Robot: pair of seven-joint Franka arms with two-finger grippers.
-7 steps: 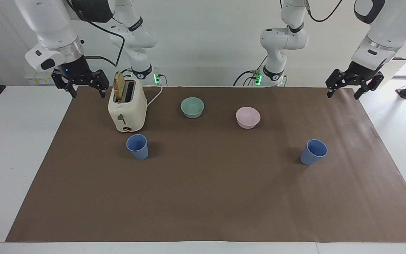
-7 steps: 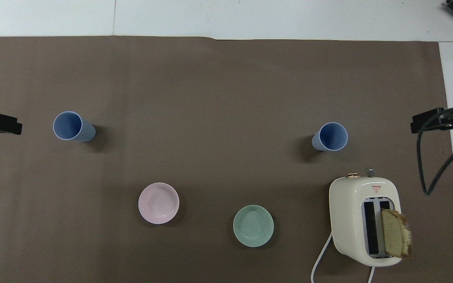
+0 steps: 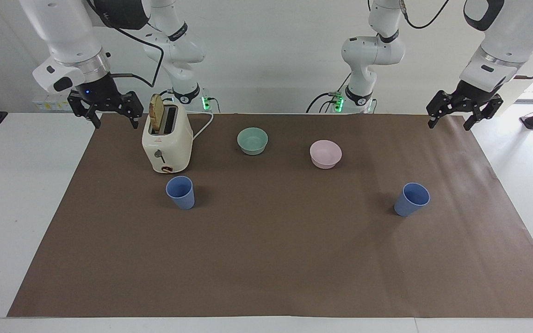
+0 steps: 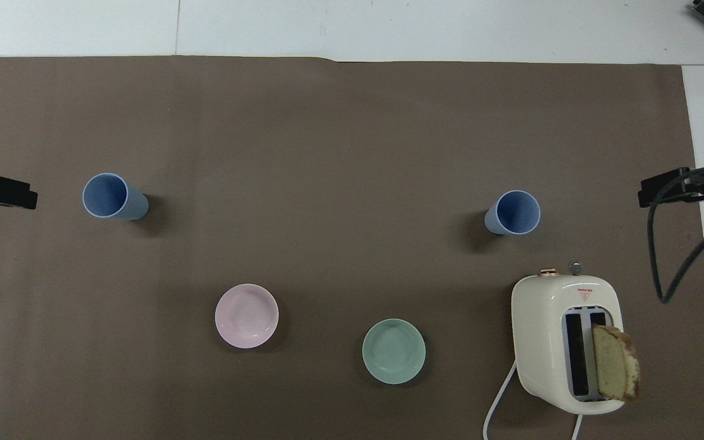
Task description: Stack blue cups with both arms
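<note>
Two blue cups stand upright on the brown mat, far apart. One cup (image 3: 181,192) (image 4: 514,212) stands just beside the toaster, farther from the robots than it, toward the right arm's end. The other cup (image 3: 412,200) (image 4: 110,197) is toward the left arm's end. My right gripper (image 3: 115,124) (image 4: 673,188) hangs open and holds nothing, over the mat's edge beside the toaster. My left gripper (image 3: 450,124) (image 4: 3,192) hangs open and holds nothing, over the mat's side edge at its own end. Neither gripper touches a cup.
A cream toaster (image 3: 167,143) (image 4: 566,342) with a bread slice (image 3: 156,113) sticking out stands near the right arm. A mint-green bowl (image 3: 252,141) (image 4: 393,351) and a pale pink bowl (image 3: 325,154) (image 4: 246,316) sit nearer to the robots than the cups.
The left gripper has shifted very slightly over its side edge of the mat. The cups and the right arm have not moved.
</note>
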